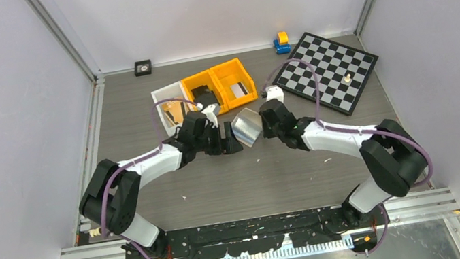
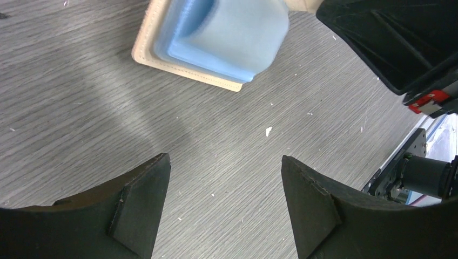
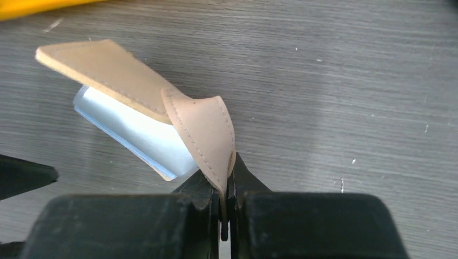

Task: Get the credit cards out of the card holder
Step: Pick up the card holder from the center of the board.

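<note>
The right gripper point(image 3: 227, 186) was pinched tight on one tan flap of the holder point(image 3: 102, 67), holding it above the table point(image 3: 351, 81) near its centre. The other flap stuck out flat, with a pale bluish pocket point(image 3: 140, 135) beneath it. The left gripper point(image 2: 224, 181) stood wide with nothing in it, at the holder's 9 o'clock. Orange bins point(image 1: 231, 65) sat at its 12 o'clock.
</note>
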### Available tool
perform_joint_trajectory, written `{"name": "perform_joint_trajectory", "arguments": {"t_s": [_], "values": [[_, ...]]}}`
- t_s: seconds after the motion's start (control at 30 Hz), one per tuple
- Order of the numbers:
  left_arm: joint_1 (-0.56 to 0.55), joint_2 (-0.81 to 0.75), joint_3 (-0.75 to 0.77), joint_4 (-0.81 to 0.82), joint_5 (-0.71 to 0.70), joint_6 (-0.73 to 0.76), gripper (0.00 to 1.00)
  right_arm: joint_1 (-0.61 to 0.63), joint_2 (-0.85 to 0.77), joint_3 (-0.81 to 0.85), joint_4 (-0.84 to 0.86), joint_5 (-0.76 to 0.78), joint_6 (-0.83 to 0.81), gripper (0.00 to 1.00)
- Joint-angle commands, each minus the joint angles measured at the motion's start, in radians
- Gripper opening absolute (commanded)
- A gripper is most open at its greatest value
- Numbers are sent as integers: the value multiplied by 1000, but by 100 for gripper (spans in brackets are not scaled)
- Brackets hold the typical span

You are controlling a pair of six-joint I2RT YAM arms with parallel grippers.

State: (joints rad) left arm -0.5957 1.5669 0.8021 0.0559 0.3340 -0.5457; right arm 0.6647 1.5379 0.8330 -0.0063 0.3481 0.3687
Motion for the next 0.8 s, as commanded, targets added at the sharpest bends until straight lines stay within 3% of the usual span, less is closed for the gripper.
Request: {"name": "perform_joint_trajectory", "arguments": {"t_s": [0.0,0.3,0.77], "values": [[0,-21,7,79,10,-15,77,-73,-100,-48,82,-120,174,1],[43,-79,-94,263,68,-93,77,-165,-176,-138,193,-375,339,0],[88,-193,-204,394,23,-157,77,-182,-224,-185,317,-597,509,0]]}}
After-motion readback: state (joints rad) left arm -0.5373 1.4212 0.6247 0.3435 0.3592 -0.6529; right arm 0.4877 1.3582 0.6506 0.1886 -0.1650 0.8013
